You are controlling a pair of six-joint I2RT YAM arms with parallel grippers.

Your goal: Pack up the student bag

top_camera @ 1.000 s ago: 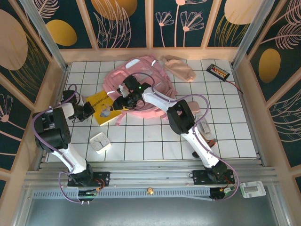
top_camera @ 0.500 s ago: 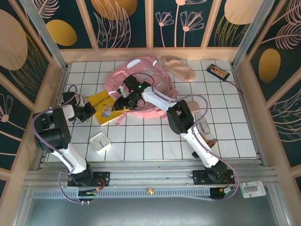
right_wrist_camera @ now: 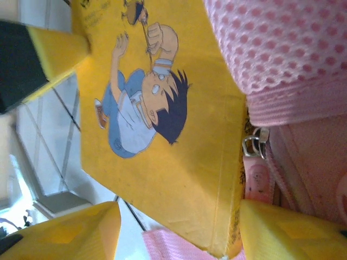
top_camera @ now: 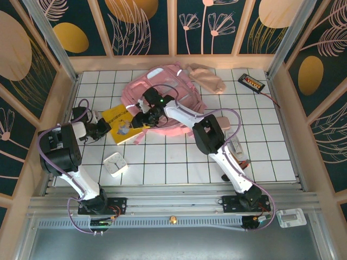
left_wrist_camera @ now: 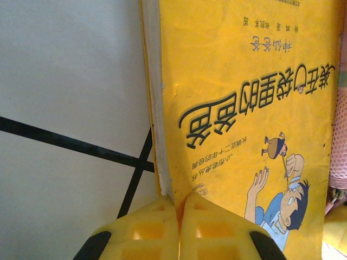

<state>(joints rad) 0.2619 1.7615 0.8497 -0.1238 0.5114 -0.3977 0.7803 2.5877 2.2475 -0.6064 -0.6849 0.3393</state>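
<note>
Where the tiled table (top_camera: 179, 162) meets its wooden walls (top_camera: 173, 60), the far edge is the crowded one. The student bag (top_camera: 133, 89) lies flat close to the far wall, left of centre. A beige cloth pouch (top_camera: 207, 77) sits just beside its far right corner, and a black device (top_camera: 252, 82) lies in the table's far right corner. Most of the open tiles run along the near side and down the right edge. A small white clock (top_camera: 115, 163) sits near left. A yellow book (top_camera: 120, 122) lies against the bag's near left side, one corner touching its pink mesh.

The left gripper (top_camera: 102, 129) is at the book's outer edge, apart from the bag. Its fingertips (left_wrist_camera: 157, 216) are pressed fully together partway along that edge, and I cannot tell whether any page is nipped between them. The right gripper (top_camera: 142, 119) hovers over the bag's near edge. Its fingers (right_wrist_camera: 70, 233) are partly spread on either side of the book's corner beside the mesh, and they clasp nothing that I can make out.
</note>
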